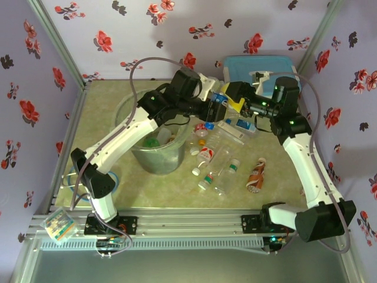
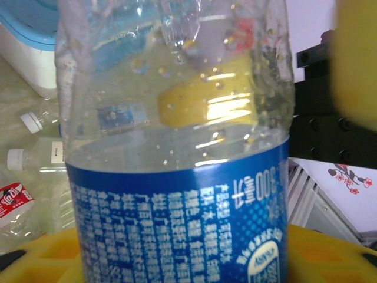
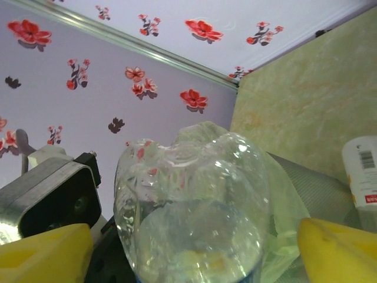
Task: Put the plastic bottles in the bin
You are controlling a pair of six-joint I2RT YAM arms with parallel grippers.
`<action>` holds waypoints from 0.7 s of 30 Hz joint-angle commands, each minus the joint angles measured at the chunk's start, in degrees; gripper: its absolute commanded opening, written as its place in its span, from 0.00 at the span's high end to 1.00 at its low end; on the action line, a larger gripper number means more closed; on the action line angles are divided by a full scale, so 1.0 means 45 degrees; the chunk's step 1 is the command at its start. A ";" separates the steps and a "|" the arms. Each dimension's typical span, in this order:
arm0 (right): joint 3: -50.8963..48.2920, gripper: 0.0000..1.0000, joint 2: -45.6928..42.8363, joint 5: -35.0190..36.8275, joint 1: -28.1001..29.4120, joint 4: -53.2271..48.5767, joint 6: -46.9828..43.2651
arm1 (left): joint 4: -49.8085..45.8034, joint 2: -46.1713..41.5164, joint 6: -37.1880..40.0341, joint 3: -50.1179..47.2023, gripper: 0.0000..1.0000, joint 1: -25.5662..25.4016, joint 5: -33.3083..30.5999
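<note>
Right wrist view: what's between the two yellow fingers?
A clear plastic bottle, base toward the camera, a gap on each side, in the right wrist view.

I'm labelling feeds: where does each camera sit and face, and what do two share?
Top external: above and behind the bases, looking down on the table, bin, left arm, right arm.
Left wrist: faces the blue-labelled bottle close up, yellow finger beneath.
Right wrist: tilted up past that bottle toward the floral wall, yellow fingers either side.
Shared: both wrist views show the bottle.
</note>
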 commanded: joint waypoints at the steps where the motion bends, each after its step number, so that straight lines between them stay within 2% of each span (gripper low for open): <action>1: 0.0772 0.01 -0.0535 0.0607 -0.0304 -0.1913 -0.1539 | 0.0052 -0.0993 0.0128 -0.0258 0.45 0.0447 0.0072; 7: 0.0493 0.01 -0.1554 0.2385 -0.1002 -0.4360 -0.3686 | -0.1507 -0.2216 0.0703 -0.0339 0.45 0.1243 -0.0824; 12: 0.0020 0.01 -0.2317 0.4101 -0.1612 -0.6660 -0.5170 | -0.3363 -0.3294 0.1028 -0.0934 0.46 0.2362 -0.1752; 17: 0.0274 0.01 -0.2126 0.7155 -0.1977 -1.0086 -0.5757 | -0.4565 -0.4467 0.1166 -0.2804 0.48 0.3489 -0.3314; 21: 0.0436 0.01 -0.1807 0.8578 -0.1997 -1.1817 -0.5767 | -0.4599 -0.4776 0.1109 -0.4467 0.48 0.3670 -0.3693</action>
